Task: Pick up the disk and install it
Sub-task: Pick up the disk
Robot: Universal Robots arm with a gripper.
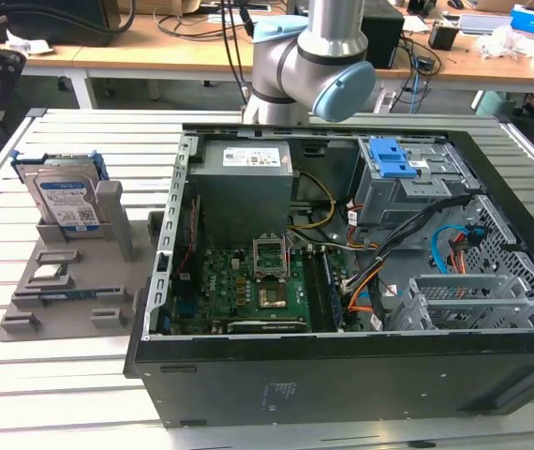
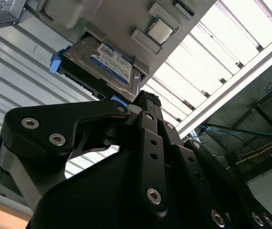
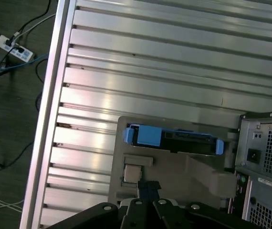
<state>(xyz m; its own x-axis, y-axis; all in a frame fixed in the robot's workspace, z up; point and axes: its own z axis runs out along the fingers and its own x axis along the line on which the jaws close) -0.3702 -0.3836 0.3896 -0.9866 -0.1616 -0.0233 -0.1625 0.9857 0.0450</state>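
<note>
Disk stands upright in its grey holder, beside the open computer case.
The gripper hangs apart from it, fingers pressed together, empty.

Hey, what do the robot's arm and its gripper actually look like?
The arm is a silvery-grey metal tube with thick rounded joints, each capped in light blue plastic. The gripper is matte black, built from flat linked bars on a bulky black body and fastened with round silver screws.
</note>
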